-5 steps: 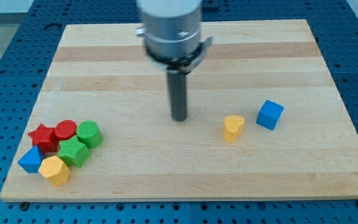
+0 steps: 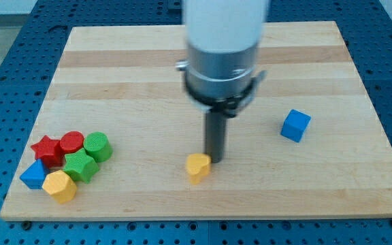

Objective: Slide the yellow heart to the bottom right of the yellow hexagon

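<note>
The yellow heart [image 2: 197, 167] lies on the wooden board [image 2: 203, 68], below the middle and toward the view's bottom. My tip [image 2: 214, 160] touches its upper right side. The yellow hexagon [image 2: 60, 186] sits at the view's bottom left, at the lower edge of a cluster of blocks. The heart is far to the right of the hexagon and slightly higher.
Around the hexagon lie a blue triangle [image 2: 33, 175], a red star [image 2: 47, 149], a red cylinder [image 2: 71, 143], a green cylinder [image 2: 96, 145] and a green star-like block [image 2: 80, 165]. A blue cube [image 2: 295, 125] sits at the right. Blue pegboard surrounds the board.
The yellow heart has slid left and down, from beside the blue cube to below the board's middle. My tip moved right and down and now sits against the heart.
</note>
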{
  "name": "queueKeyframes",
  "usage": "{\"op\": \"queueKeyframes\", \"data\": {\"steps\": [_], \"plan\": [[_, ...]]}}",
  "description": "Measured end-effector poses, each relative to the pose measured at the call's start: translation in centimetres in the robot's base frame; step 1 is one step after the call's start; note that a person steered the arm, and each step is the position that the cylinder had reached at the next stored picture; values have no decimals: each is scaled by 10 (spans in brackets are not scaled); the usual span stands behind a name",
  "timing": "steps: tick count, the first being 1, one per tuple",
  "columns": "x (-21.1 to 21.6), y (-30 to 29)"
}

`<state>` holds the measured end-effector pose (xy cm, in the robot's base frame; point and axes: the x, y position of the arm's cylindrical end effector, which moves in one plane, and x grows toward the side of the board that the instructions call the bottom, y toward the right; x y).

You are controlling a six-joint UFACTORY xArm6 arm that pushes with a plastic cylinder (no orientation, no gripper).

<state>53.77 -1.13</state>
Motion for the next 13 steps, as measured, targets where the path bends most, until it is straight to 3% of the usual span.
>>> {"op": "queueKeyframes", "data": {"steps": [1,2,4,5,6,7,9,12,13], "plan": [[14,-47],[17,-30],[35,60],[71,34],[75,-31],[75,-58],[49,9],[39,-116],[39,-108]]}}
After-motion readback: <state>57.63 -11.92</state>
